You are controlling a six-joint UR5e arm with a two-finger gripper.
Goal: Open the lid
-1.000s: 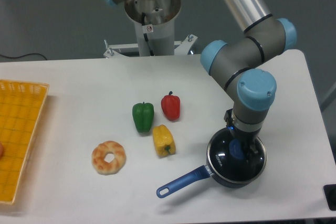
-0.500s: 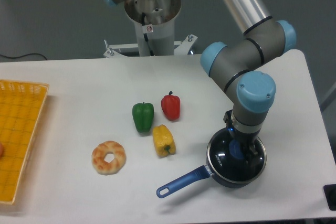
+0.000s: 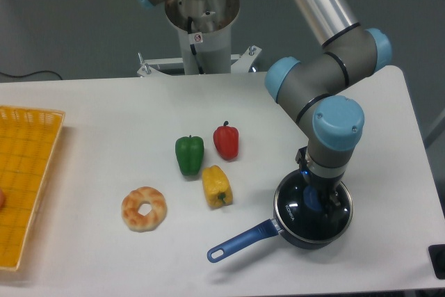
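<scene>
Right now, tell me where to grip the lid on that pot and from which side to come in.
Grip the blue knob at the centre of the lid, coming straight down from above. The lid lies flat on the saucepan, so its knob is the only raised part to pinch. The end effector hangs over it; whether it has closed cannot be told.

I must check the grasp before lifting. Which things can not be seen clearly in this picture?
- Gripper: the arm's wrist above hides its fingers; whether they close on the lid's blue knob cannot be told.
- Lid: partly covered by the wrist.
- Saucepan contents: not visible.
- Yellow basket: cut off by the left edge.
</scene>
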